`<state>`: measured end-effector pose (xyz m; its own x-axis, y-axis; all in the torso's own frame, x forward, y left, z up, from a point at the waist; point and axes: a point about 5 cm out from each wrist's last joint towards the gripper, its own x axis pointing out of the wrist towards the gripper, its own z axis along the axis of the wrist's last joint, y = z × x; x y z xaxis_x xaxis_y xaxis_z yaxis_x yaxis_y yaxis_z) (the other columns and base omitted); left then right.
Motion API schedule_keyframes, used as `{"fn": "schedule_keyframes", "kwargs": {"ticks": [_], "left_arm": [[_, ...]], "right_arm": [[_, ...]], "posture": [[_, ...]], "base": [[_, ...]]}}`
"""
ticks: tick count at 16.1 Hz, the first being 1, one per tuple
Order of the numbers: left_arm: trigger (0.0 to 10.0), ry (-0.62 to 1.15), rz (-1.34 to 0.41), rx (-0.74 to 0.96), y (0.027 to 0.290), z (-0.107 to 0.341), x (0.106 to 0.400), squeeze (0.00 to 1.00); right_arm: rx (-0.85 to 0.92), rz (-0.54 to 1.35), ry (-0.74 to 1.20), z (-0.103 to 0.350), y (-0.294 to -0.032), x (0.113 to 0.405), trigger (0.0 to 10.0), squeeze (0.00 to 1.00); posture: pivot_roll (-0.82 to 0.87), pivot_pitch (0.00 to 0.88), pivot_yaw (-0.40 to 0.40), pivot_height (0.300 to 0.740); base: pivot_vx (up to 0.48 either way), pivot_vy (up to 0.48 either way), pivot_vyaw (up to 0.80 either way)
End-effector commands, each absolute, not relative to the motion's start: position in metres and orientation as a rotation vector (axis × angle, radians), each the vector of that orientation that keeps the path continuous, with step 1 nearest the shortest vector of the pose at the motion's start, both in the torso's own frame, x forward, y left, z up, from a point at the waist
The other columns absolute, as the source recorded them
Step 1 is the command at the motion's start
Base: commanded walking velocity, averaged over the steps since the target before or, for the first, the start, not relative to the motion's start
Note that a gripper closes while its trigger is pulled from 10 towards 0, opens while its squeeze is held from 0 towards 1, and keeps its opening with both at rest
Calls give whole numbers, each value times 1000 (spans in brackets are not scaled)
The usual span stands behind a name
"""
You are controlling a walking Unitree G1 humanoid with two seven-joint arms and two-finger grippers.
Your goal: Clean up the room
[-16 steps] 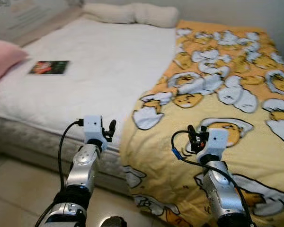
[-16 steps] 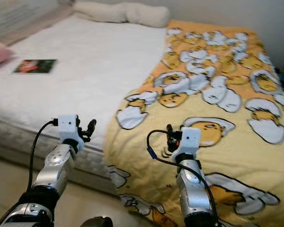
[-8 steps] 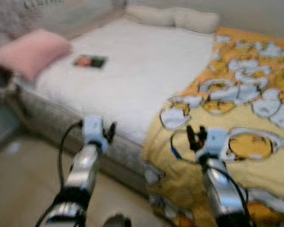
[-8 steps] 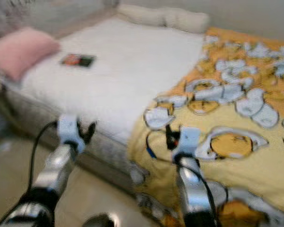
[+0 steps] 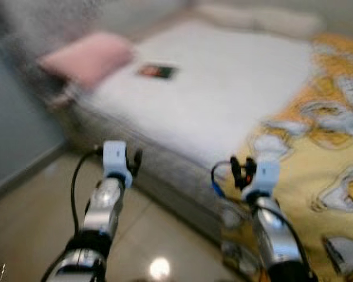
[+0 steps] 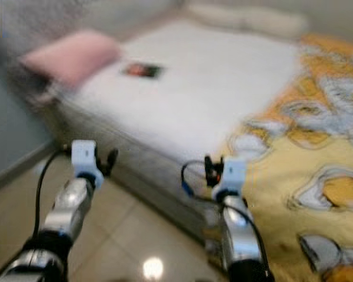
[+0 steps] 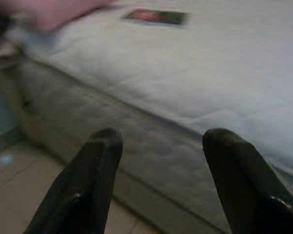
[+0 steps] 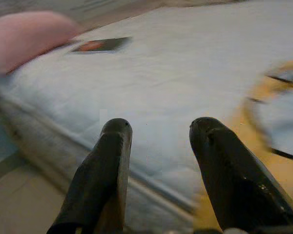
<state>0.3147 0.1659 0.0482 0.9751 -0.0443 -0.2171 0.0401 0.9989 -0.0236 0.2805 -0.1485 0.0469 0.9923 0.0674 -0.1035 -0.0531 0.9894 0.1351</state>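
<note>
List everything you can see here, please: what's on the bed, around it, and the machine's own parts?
Bed: one, white sheet, ahead of the robot.
Blanket: one, yellow with white and orange cartoon shapes, over the bed's right side.
Pink pillow: one, at the bed's left edge.
Pale pillows: blurred, at the far end.
Card: one, dark with red, flat on the sheet near the pink pillow.
Floor: beige tiles.
Left claw: black, open, held before the bed's side.
Right claw: black, open, held over the bed's edge.

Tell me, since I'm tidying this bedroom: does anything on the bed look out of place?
A small dark rectangular book or card lies loose on the white mattress, near the pink pillow. The yellow patterned blanket covers just one side and hangs over the edge.
</note>
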Motion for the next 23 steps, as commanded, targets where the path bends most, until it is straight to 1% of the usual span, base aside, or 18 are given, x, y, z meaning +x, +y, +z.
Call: {"fn": "schedule_keyframes", "kwargs": {"ticks": [1, 5, 10, 12, 13, 15, 17, 18, 19, 20, 21, 23], "left_arm": [[10000, 215, -14, -3, 173, 50, 315, 0], [10000, 213, 5, 38, 172, 48, 312, 0], [10000, 209, 84, 45, 172, 48, 310, 0], [10000, 186, 159, -3, 181, 52, 307, 0], [10000, 157, 199, -4, 191, 56, 302, 0], [10000, 149, 261, 19, 207, 56, 287, 0], [10000, 166, 245, 15, 203, 53, 279, 0], [10000, 173, 231, 7, 198, 53, 281, 0], [10000, 174, 209, 34, 193, 55, 285, 0], [10000, 163, 202, 55, 192, 58, 288, 0], [10000, 143, 194, 36, 192, 64, 290, 0], [10000, 129, 209, 23, 193, 72, 295, 0]], "right_arm": [[149, 83, 99, 50, -142, 284, 10000, 176], [142, 95, 99, 49, -141, 285, 10000, 204], [141, 106, 99, 49, -137, 287, 10000, 227], [148, 102, 71, 51, -138, 286, 10000, 243], [140, 88, 50, 53, -141, 283, 10000, 243], [133, 84, 54, 50, -143, 279, 10000, 278], [137, 100, 66, 48, -141, 280, 10000, 302], [141, 110, 67, 48, -138, 282, 10000, 314], [144, 122, 65, 50, -136, 285, 10000, 325], [146, 130, 63, 51, -134, 287, 10000, 337], [146, 136, 63, 51, -133, 288, 10000, 341], [146, 142, 66, 51, -131, 291, 10000, 349]], "posture": [[-65, 0, 24, 740], [-58, 0, 20, 740], [-52, 0, 21, 740], [-45, 0, 18, 740], [-42, 0, 16, 740], [-38, 0, 15, 740], [-16, 0, 10, 740], [-13, 0, 7, 740], [-11, 0, 6, 740], [-7, 0, 5, 740], [-2, 0, 5, 740], [2, 0, 4, 740]], "base": [[0, 0, 631], [0, 0, 633], [0, -480, 620], [0, -480, 609], [0, 0, 606], [0, 0, 609], [0, 0, 613], [0, 0, 606], [0, 0, 606], [0, 0, 606], [0, 0, 606], [330, 349, 609]]}}
